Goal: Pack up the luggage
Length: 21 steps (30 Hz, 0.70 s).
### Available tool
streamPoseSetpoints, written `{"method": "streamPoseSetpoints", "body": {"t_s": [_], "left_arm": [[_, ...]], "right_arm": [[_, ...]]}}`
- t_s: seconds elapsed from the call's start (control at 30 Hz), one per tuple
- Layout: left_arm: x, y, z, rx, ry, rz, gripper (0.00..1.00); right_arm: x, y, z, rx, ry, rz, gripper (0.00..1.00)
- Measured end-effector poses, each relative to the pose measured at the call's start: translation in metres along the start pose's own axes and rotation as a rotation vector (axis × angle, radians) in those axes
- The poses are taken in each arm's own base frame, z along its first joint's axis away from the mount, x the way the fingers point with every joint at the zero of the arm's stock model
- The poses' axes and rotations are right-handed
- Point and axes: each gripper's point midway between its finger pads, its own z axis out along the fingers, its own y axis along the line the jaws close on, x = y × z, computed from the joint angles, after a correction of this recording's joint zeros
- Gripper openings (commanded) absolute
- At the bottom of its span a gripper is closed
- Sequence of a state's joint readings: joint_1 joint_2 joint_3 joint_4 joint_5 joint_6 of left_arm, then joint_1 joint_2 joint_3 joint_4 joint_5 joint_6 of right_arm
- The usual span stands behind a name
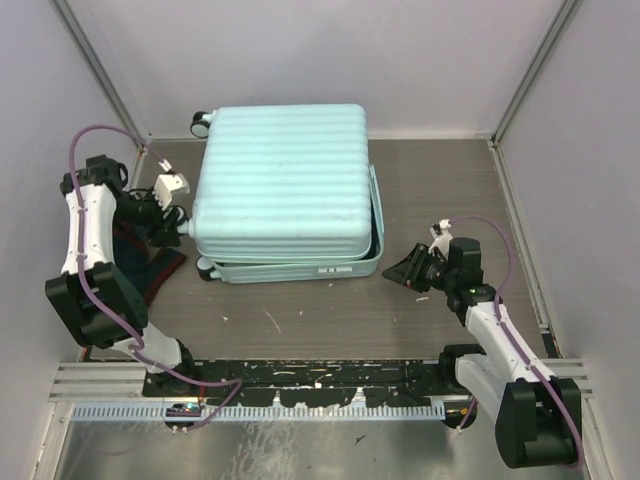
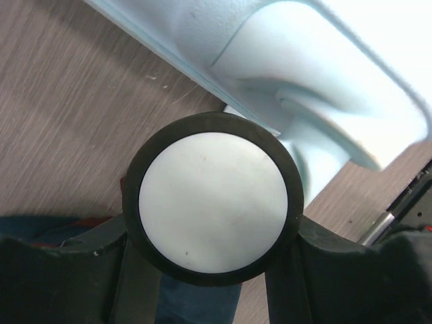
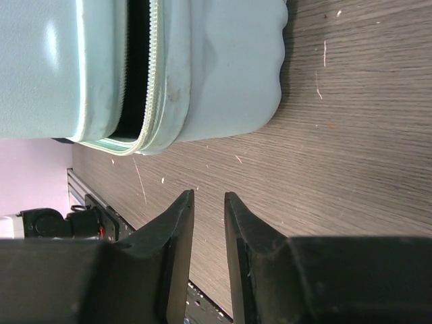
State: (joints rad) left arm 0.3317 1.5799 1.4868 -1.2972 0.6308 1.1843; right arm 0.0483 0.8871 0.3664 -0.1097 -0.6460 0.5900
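Note:
The luggage [image 1: 285, 185], a pale mint ribbed hard-shell suitcase, lies flat at the back centre of the table. Its lid sits slightly askew on the lower shell. The right wrist view shows the luggage [image 3: 229, 67] with a dark gap along its unzipped zipper [image 3: 138, 81]. My left gripper [image 1: 178, 228] is at the luggage's left side, and its fingers press both sides of a black-rimmed wheel [image 2: 212, 196] with a pale hub. My right gripper [image 1: 405, 270] hovers over the table just right of the front right corner, its jaws a little apart and nothing between them [image 3: 208, 196].
A dark blue and red cloth [image 1: 150, 265] lies on the table under my left arm; the same cloth [image 2: 196, 304] shows between the left fingers. Another black wheel [image 1: 200, 122] sticks out at the luggage's back left corner. Grey walls close in the table on three sides.

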Motion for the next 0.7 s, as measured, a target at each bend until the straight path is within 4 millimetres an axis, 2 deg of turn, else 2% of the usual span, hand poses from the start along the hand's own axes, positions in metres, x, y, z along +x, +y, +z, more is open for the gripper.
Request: {"method": "streamPoseSetpoints", "body": {"t_s": [0.07,0.17,0.27,0.37,0.4,0.5,0.57,0.7], "left_arm": [[-0.001,-0.010,0.001,0.041,0.007,0.052,0.26],[-0.006,-0.029,0.004,0.114,0.009,0.113,0.15],[-0.011,-0.047,0.000,0.157,0.005,0.171,0.14],[-0.016,-0.063,-0.007,0.165,-0.014,0.227,0.23],[-0.016,-0.067,-0.008,0.166,-0.015,0.242,0.31],[-0.014,-0.071,-0.010,0.169,-0.014,0.274,0.66],[-0.013,-0.066,-0.014,0.167,-0.015,0.300,0.73],[-0.016,-0.052,-0.031,0.122,0.004,0.404,0.76]], "right_arm": [[0.001,0.001,0.001,-0.004,0.003,-0.004,0.30],[0.000,0.002,0.001,-0.008,0.001,-0.011,0.30],[0.000,0.002,0.001,-0.008,-0.001,-0.012,0.30],[0.000,0.002,0.001,-0.006,-0.003,-0.012,0.30],[-0.001,0.002,0.001,-0.006,-0.003,-0.013,0.30],[-0.002,0.003,0.001,-0.010,-0.008,-0.017,0.30],[-0.003,0.004,0.002,-0.013,-0.013,-0.021,0.30],[-0.004,0.004,0.002,-0.016,-0.017,-0.025,0.30]]}}
